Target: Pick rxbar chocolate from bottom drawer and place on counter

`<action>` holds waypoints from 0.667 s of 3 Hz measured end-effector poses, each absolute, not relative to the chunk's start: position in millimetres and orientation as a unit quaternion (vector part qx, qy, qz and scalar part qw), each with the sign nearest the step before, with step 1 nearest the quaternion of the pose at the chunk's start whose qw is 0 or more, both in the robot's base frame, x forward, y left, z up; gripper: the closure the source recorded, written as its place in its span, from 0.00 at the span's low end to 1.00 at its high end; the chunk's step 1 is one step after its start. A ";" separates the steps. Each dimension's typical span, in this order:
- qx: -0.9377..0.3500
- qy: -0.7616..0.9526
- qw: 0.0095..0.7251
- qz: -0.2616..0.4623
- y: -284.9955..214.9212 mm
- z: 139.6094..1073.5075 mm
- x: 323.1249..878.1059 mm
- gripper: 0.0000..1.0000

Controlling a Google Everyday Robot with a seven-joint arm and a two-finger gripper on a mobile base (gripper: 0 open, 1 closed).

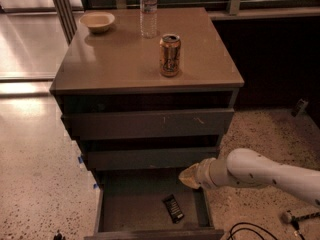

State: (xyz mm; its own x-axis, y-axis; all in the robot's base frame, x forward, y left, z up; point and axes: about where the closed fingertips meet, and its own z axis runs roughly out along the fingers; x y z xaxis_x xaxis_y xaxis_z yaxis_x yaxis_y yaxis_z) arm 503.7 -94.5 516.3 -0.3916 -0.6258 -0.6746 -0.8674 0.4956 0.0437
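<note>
The rxbar chocolate [173,208] is a small dark flat bar lying on the grey floor of the bottom drawer [125,211], which is pulled open at the bottom of the camera view. My gripper [187,177] reaches in from the right on a white arm. It hangs over the drawer's back right part, above and a little right of the bar, apart from it. The counter [120,59] is the cabinet's grey-tan top above.
On the counter stand an orange drink can [170,54], a clear water bottle [148,10] and a pale bowl [97,21]. Two grey drawers [150,124] sit above the open one. Cables [250,230] lie on the speckled floor at the right.
</note>
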 end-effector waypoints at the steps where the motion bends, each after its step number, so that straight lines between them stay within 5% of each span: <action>1: -0.446 0.817 0.312 0.192 -95.5 486.2 502.9 1.00; 2: -0.431 0.820 0.326 0.190 -87.4 414.6 506.1 1.00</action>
